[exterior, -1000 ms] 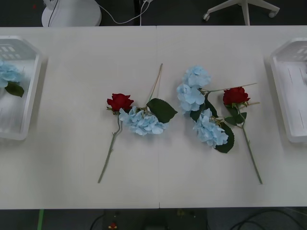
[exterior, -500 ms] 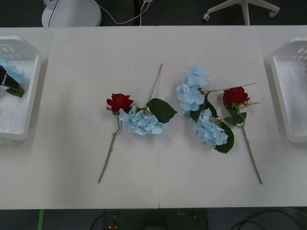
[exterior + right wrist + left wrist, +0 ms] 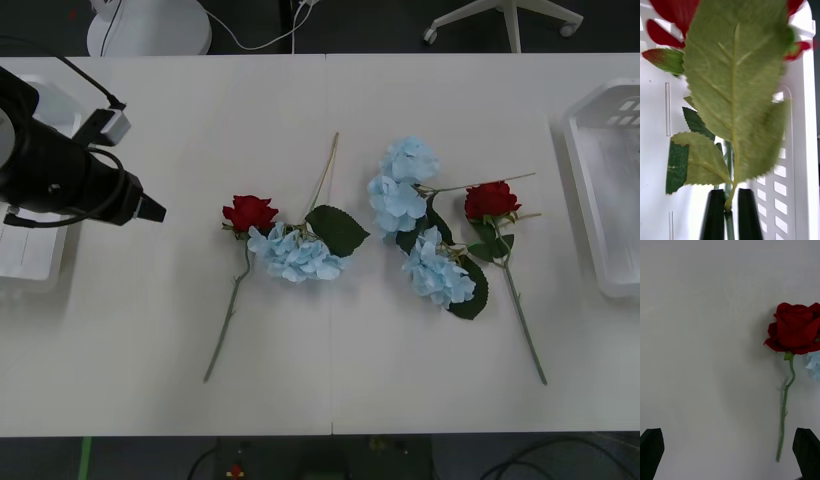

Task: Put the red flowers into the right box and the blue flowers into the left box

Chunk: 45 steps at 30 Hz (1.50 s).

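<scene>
Reaching in from the left edge of the front view, the left arm [image 3: 60, 170] hangs over the white table [image 3: 150, 330], partly covering the left box [image 3: 30, 270]. In its wrist view, the left gripper [image 3: 730, 450] has its black fingers spread wide at the bottom corners, holding nothing, above a red rose [image 3: 795, 332] lying on the table.

The right gripper [image 3: 730, 210] is just opening its fingers around the green stem [image 3: 729, 221] of another red rose [image 3: 673, 11], its large leaf [image 3: 737, 86] hanging over the right box [image 3: 801, 112], the white tray with a slotted wall.

Centre frame in the front view, a red rose [image 3: 249, 213] touches a blue hydrangea [image 3: 297, 254]. Right of them lie two more blue hydrangeas [image 3: 400, 190] and [image 3: 438, 270], with a second red rose [image 3: 491, 200] just beside them. The right box [image 3: 605, 190] sits at the right edge.
</scene>
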Motion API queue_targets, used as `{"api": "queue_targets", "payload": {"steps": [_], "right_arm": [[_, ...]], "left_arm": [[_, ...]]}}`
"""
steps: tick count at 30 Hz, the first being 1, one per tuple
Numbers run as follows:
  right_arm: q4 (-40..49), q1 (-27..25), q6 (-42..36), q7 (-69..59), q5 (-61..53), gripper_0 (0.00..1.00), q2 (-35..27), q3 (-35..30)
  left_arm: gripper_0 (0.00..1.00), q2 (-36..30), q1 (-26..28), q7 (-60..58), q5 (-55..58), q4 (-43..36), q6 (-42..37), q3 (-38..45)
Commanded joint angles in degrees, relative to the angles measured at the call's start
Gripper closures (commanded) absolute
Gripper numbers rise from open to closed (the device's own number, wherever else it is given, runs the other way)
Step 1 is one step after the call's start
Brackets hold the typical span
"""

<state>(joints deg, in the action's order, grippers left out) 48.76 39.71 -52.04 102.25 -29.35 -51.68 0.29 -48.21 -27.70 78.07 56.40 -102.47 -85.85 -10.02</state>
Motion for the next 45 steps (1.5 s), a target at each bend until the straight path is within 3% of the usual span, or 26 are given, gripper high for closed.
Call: {"api": "queue_targets", "payload": {"steps": [1, 4, 7, 13, 19, 24, 34, 42, 43, 45], "right_arm": [[0.55, -0.68, 0.88, -0.21, 0.52, 0.63, -0.62, 0.50], [0.63, -0.95, 0.88, -0.21, -0.10, 0.46, -0.79, 0.50], [0.63, -0.95, 0.62, 0.23, -1.41, 0.39, -1.41, 0.50], [3.10, -0.95, -4.39, 1.55, -12.05, 0.32, -4.84, 0.50], [12.15, -1.12, -17.84, 0.32, -23.04, 0.29, -8.61, 0.50], [21.29, -3.59, -24.60, -7.59, -28.57, 0.24, -9.23, 1.47], [42.91, -12.99, -19.51, -29.91, -25.50, 0.22, -9.76, 12.46], [45.99, -12.99, -12.83, -40.46, -17.23, 0.21, -8.09, 24.06], [46.07, -12.99, -11.68, -41.16, -16.36, 0.22, -7.65, 25.38], [45.90, -12.99, -10.98, -41.69, -15.39, 0.21, -6.94, 26.78]], "left_arm": [[0.00, 1.98, 0.63, -8.99, 0.03, -1.59, 3.50, -6.42], [0.00, 3.21, 0.55, -13.47, -1.29, -1.68, 4.73, -9.85], [0.00, 4.00, -0.33, -16.73, -3.93, -1.77, 5.61, -13.18], [0.00, 5.84, -2.35, -22.26, -9.29, -1.07, 6.40, -19.07], [0.00, 10.42, -7.98, -23.23, -10.96, 7.20, 9.04, -25.05], [0.00, 13.49, -11.67, -23.05, -12.63, 13.52, 11.67, -28.48], [0.00, 15.25, -13.69, -22.53, -15.97, 19.06, 14.92, -32.17], [0.00, 15.25, -13.60, -22.44, -16.41, 19.24, 14.84, -33.49], [0.12, 15.25, -13.60, -22.44, -16.76, 19.24, 14.84, -33.84], [0.22, 15.25, -13.60, -22.35, -17.46, 19.32, 14.84, -34.45]]}}
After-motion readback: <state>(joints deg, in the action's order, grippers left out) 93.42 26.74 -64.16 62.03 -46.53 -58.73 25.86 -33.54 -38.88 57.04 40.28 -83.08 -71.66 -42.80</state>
